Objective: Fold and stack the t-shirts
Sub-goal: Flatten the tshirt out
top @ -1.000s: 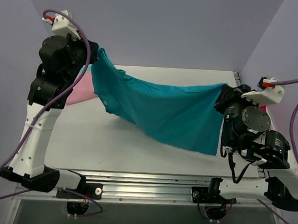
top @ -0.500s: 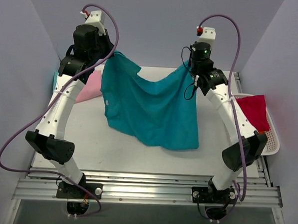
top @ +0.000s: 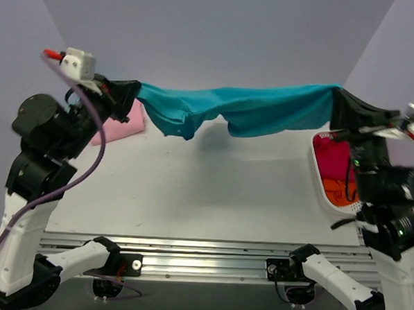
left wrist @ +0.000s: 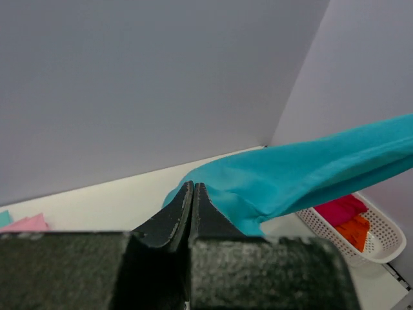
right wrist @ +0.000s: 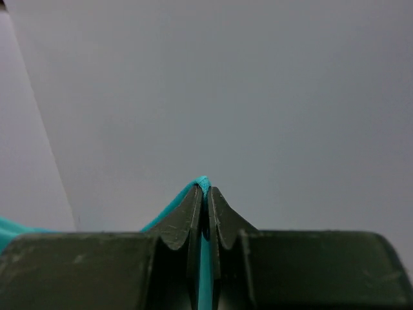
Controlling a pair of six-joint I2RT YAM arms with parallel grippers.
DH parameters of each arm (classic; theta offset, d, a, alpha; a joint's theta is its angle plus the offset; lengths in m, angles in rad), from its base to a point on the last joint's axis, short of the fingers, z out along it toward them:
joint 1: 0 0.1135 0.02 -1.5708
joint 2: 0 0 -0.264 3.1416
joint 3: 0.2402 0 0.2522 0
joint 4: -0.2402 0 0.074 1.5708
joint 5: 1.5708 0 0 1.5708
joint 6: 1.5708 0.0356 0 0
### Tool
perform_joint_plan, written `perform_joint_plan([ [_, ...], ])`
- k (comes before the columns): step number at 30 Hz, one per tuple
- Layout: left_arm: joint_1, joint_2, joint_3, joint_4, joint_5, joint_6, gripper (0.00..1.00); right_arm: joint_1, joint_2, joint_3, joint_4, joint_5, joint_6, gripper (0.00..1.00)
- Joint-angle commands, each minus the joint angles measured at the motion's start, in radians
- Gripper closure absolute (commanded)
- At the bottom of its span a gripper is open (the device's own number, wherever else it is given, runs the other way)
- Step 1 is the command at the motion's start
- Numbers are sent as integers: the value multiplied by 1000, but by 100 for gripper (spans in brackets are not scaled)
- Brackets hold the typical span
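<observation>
Top external view: at the far left the left gripper (top: 132,92) is raised above the table (top: 205,196), its jaws clenched on one end of the teal t-shirt (top: 251,109). Just beneath and behind it, a pink t-shirt (top: 118,122) lies flat on the table's far left corner. The teal t-shirt is off the table, pulled out into a long band in the air between the two arms. A bunched fold sags a little left of its middle, and the rest runs nearly level to the right. At the right end the right gripper (top: 337,101) pinches the cloth's other end, jaws pressed together on it. Below that gripper a white lattice basket (top: 315,181) sits at the table's right edge, with a crimson t-shirt (top: 335,156) in its far part and an orange t-shirt (top: 340,193) in its near part.

Left wrist view: the left gripper (left wrist: 193,190) has its black fingers closed on the teal t-shirt (left wrist: 303,174), which runs off to the right. The pink t-shirt (left wrist: 26,223) shows at the lower left, and the basket (left wrist: 384,237) with the crimson t-shirt (left wrist: 339,208) and the orange t-shirt (left wrist: 358,229) at the lower right.

Right wrist view: the right gripper (right wrist: 206,194) faces a bare wall (right wrist: 258,97), a thin edge of the teal t-shirt (right wrist: 202,183) squeezed between its tips
</observation>
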Motion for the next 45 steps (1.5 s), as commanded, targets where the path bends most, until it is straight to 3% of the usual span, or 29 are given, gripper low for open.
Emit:
perform_joint_plan([
  [1, -48, -47, 3, 25, 23, 40, 98, 2, 5, -28, 42, -69, -57, 100],
  [9, -40, 54, 61, 18, -94, 90, 98, 0, 173, 16, 44, 79, -66, 100],
  [17, 228, 454, 212, 116, 67, -3, 98, -133, 538, 183, 65, 126, -83, 100],
  [21, 317, 748, 467, 105, 161, -34, 98, -248, 762, 352, 83, 17, -41, 100],
  [23, 342, 996, 819, 32, 200, -46, 98, -280, 922, 457, 71, -21, -34, 100],
  [24, 357, 1090, 987, -72, 213, -51, 98, -291, 978, 598, 53, -23, -37, 100],
  [25, 366, 1269, 1303, -103, 224, -61, 98, -308, 1090, 674, 16, -23, -49, 100],
  [27, 400, 1341, 1405, -27, 256, -106, 98, -335, 1193, 908, -25, -35, -54, 100],
  [28, 412, 1279, 1342, 39, 260, -120, 98, -345, 1283, 980, -38, -44, -48, 100],
  [29, 420, 1211, 1093, 217, 262, -135, 98, -354, 1314, 1039, -44, -78, -44, 100],
  [30, 438, 1148, 958, 308, 277, -143, 98, -360, 1330, 1070, -9, -83, -40, 100],
  [32, 448, 1024, 770, 448, 316, -150, 98, -368, 1292, 995, 74, -121, -31, 100],
  [37, 411, 868, 705, 493, 392, -118, 98, -368, 1004, 501, 479, -141, 15, 100],
  [39, 391, 753, 582, 602, 411, -75, 98, -368, 924, 380, 624, -141, 27, 100],
  [40, 370, 714, 526, 636, 406, -45, 98, -368, 852, 269, 674, -138, 33, 100],
  [45, 337, 498, 226, 713, 371, -3, 98, -368, 706, 73, 755, -140, 42, 100],
])
